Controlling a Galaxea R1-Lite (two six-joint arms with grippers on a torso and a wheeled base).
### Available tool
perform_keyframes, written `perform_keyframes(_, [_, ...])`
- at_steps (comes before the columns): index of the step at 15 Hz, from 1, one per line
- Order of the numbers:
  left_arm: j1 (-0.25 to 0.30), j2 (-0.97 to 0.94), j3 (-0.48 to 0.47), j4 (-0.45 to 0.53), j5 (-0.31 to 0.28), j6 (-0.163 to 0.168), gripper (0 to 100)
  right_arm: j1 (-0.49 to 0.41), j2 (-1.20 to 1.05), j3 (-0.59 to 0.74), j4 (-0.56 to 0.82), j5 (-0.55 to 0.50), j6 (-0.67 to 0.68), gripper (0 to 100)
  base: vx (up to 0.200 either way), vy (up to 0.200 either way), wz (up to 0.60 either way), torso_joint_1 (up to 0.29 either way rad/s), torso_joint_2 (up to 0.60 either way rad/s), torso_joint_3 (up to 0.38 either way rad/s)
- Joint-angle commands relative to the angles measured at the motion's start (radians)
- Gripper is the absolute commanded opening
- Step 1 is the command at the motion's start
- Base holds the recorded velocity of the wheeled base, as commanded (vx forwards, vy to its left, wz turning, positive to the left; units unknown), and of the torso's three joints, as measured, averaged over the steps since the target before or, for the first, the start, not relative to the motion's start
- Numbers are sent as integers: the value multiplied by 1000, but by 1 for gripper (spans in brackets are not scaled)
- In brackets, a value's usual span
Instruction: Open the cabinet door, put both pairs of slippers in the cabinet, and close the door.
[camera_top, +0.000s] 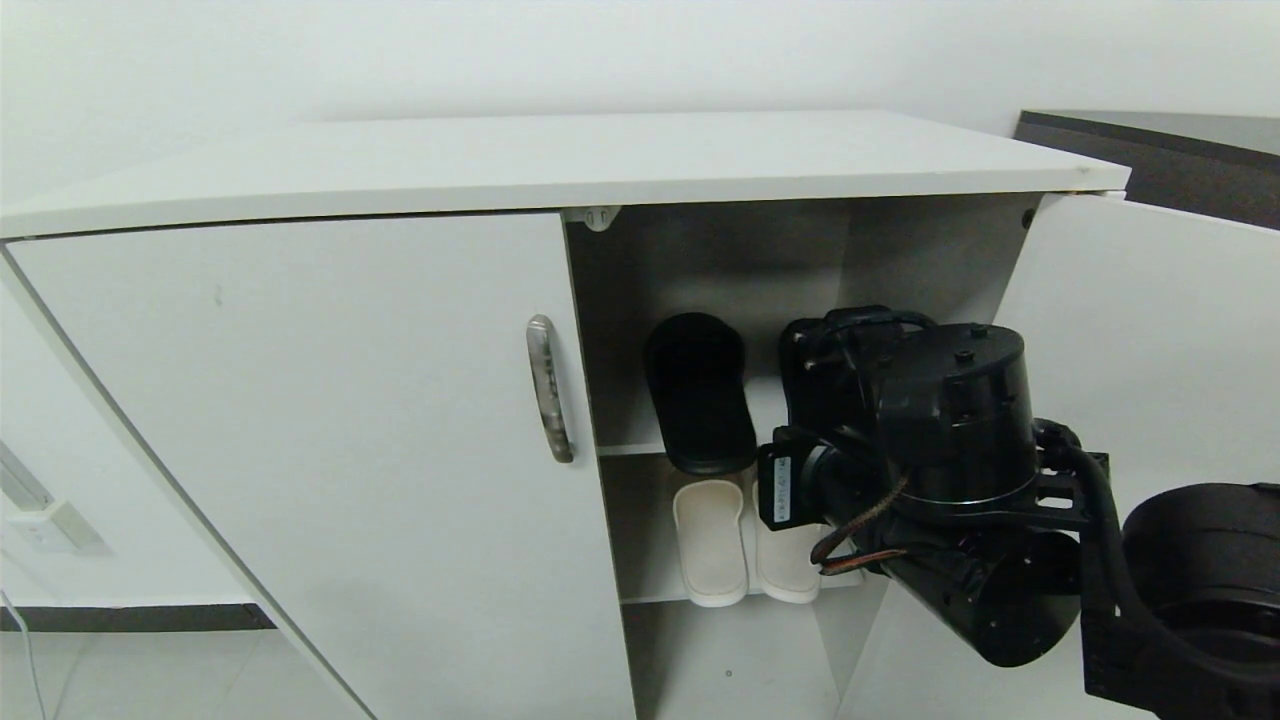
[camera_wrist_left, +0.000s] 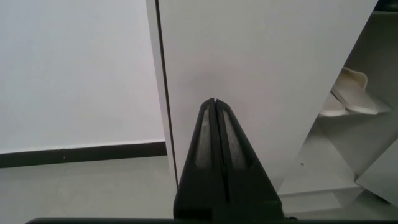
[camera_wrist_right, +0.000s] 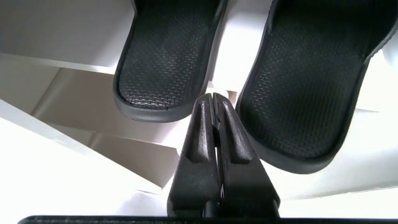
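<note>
Right wrist view | right gripper (camera_wrist_right: 214, 95) closed, empty, by gap between black slippers (camera_wrist_right: 165, 59) | left gripper (camera_wrist_left: 214, 101) closed, empty

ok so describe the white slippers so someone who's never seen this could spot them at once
Find the white cabinet, whose right door stands open. Inside, beneath the black slippers, a lower shelf carries the white slippers, lying side by side. They are the only pale pair and sit one level below the dark one.
</note>
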Motion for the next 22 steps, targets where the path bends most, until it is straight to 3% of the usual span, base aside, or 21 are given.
perform_keyframes(1, [0, 0, 0, 0, 1, 0, 0, 2, 8, 4, 0, 0, 0, 0, -200, 0, 0, -2, 2, 7])
perform_keyframes(22, [0, 0, 0, 0, 1, -1, 0, -17, 81, 46, -89, 23, 2, 0, -200, 0, 0, 2, 2, 3])
